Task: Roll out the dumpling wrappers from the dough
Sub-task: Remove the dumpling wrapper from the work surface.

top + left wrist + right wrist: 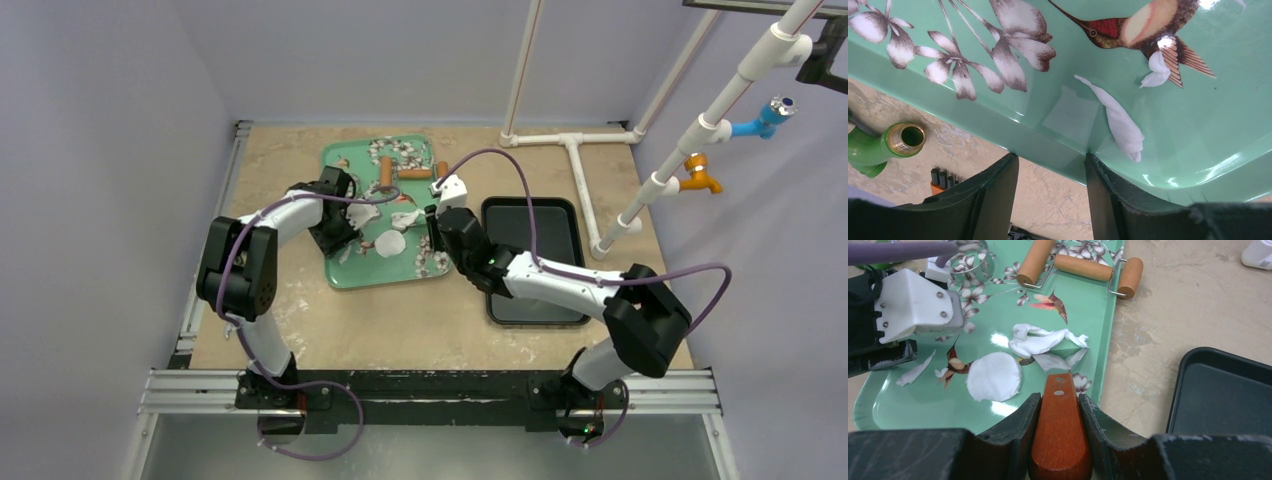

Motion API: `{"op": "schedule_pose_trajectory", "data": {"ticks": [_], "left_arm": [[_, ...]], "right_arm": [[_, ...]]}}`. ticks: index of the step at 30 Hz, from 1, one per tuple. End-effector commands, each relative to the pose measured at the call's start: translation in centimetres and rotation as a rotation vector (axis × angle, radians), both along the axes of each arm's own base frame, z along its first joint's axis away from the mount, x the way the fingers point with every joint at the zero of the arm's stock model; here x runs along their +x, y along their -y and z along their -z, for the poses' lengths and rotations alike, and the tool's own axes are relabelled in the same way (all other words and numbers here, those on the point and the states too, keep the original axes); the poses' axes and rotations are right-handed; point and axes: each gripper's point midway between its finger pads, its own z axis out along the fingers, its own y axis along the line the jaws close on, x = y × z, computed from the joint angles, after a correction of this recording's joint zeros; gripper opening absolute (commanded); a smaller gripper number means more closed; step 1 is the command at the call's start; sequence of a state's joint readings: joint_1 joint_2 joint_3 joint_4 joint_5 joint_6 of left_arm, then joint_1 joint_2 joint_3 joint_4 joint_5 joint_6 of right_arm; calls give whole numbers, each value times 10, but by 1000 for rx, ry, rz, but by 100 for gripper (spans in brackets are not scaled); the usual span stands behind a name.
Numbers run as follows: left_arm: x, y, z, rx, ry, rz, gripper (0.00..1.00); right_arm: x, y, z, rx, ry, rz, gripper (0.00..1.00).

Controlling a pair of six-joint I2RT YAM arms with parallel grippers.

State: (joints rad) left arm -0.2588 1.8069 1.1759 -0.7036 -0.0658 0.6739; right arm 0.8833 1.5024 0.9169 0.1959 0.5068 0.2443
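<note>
From overhead, the flowery green tray [350, 272] sits in the middle with a black tray [530, 240] just beside it on the right. The left gripper [335, 228] is parked at the green tray's left edge, and the right gripper [433, 228] hangs over its right side. Between them on the tray there's one flat round wrapper [390, 243], and just behind it a crumpled scrap of dough [405, 218]. A rolling pin [414, 173] lies at the far end. On the left wrist cam, the fingers [993, 200] stand apart with nothing between them. The tips are right up at the tray's outer wall, but I can't tell if they actually touch it. A torn white strip [1120, 125] lies inside on the tray floor. On the right wrist cam, the jaws are clamped on a reddish wooden handle [1060, 440] with two rivets. The business end is out of sight, so no idea what tool it is. The round wrapper is just left of the handle, the dough is just ahead of it, and a metal ring cutter [973, 262] sits at the far left.
</note>
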Motion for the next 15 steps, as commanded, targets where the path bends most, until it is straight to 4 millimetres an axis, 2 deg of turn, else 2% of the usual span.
{"op": "schedule_pose_trajectory", "data": {"ticks": [1,10,15], "left_arm": [[-27,2,3,6,-82,49,50],[-27,2,3,8,-83,49,50],[-27,2,3,8,-82,49,50]], "right_arm": [[24,4,-24,27,80,82,0],[44,4,-26,17,95,92,0],[55,-6,-29,12,105,77,0]]}}
